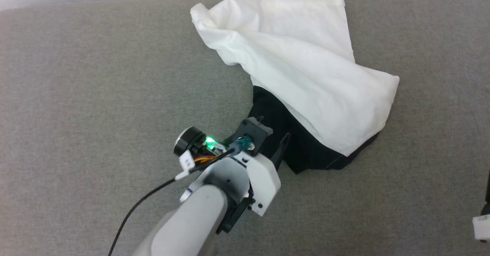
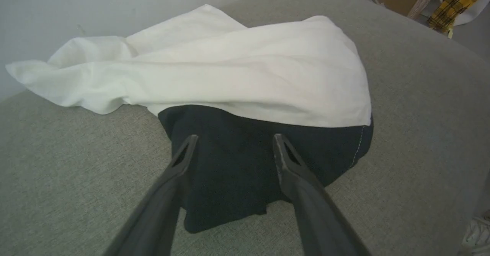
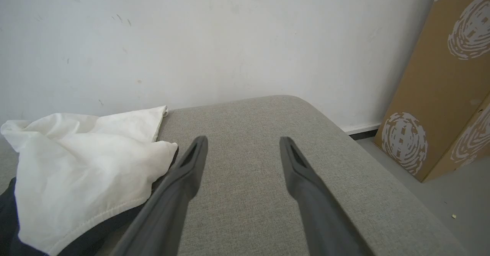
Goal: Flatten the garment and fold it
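Note:
The garment (image 1: 306, 68) lies crumpled on a grey cushioned surface (image 1: 95, 76). Its white body is bunched over a black part (image 1: 302, 149) that sticks out toward me. My left gripper (image 1: 273, 133) hovers at the near edge of that black cloth. In the left wrist view its fingers (image 2: 281, 152) stand wide apart over the black cloth (image 2: 229, 172), holding nothing, with the white cloth (image 2: 249, 76) just beyond. My right gripper (image 3: 244, 139) is open above bare cushion, and the garment (image 3: 76, 164) lies to its left, apart from the fingers.
A white wall (image 3: 229, 38) runs behind the cushion. The cushion's rounded right edge (image 3: 383, 179) drops to a grey floor where a printed cardboard box (image 3: 432, 95) stands. A yellow plaid cloth (image 2: 455, 3) lies off the far corner.

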